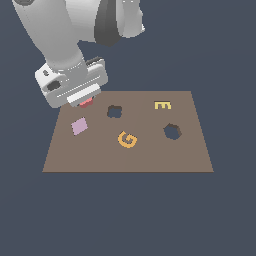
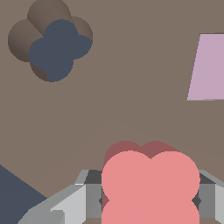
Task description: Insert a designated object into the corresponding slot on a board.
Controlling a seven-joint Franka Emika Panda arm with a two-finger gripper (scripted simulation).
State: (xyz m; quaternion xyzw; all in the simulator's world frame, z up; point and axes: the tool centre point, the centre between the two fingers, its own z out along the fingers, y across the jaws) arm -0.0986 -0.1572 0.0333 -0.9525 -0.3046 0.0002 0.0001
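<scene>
The coral-red lobed block (image 2: 148, 183) sits between my gripper's fingers (image 2: 89, 199), which press against its sides. In the exterior view only a sliver of the red block (image 1: 86, 103) peeks out under the gripper (image 1: 82, 100), near the far left corner of the brown board (image 1: 150, 160). The lobed, cross-like slot (image 1: 114, 111) lies a short way toward the exterior view's right of the gripper; the same slot (image 2: 52, 46) shows in the wrist view, apart from the block. Whether the block touches the board I cannot tell.
On the board lie a flat lilac diamond (image 1: 79, 126), an orange letter G (image 1: 127, 139), a yellow letter E (image 1: 162, 105) and a larger hexagonal hole (image 1: 172, 131). The arm's white body (image 1: 60, 40) rises over the board's far left.
</scene>
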